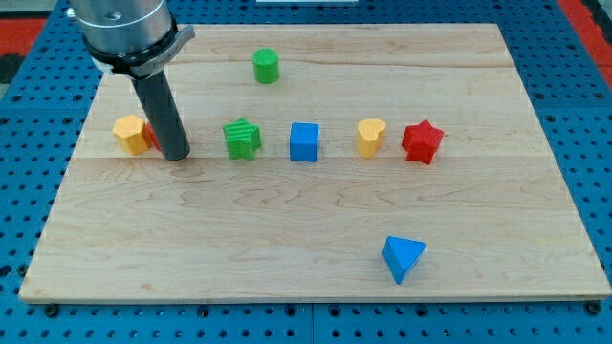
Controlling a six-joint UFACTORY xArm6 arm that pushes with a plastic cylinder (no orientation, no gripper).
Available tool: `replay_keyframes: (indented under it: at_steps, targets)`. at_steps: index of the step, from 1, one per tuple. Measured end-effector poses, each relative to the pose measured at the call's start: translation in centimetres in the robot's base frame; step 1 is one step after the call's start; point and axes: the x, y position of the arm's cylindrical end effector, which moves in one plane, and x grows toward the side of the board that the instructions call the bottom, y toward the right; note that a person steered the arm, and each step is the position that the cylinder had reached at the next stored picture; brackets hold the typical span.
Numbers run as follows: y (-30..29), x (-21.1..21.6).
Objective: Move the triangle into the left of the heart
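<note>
A blue triangle (403,258) lies near the view's bottom, right of centre. A yellow heart (371,137) stands in the middle row, well above the triangle and slightly to its left. My tip (176,154) rests on the board at the view's left, far from both. It stands just right of a yellow hexagon block (129,134) and a red block (151,135) that the rod mostly hides.
In the middle row a green star (242,139), a blue cube (304,141) and a red star (422,141) flank the heart. A green cylinder (266,66) stands near the view's top. The wooden board (287,229) sits on a blue pegboard.
</note>
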Motion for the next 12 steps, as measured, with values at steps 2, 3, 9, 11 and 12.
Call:
replay_keyframes:
  at_steps: [2, 3, 9, 11, 12]
  targets:
    - [6.6, 4.5]
    - [18.0, 8.8]
    - [27.6, 12.9]
    - [23.0, 14.1]
    - [20.0, 11.0]
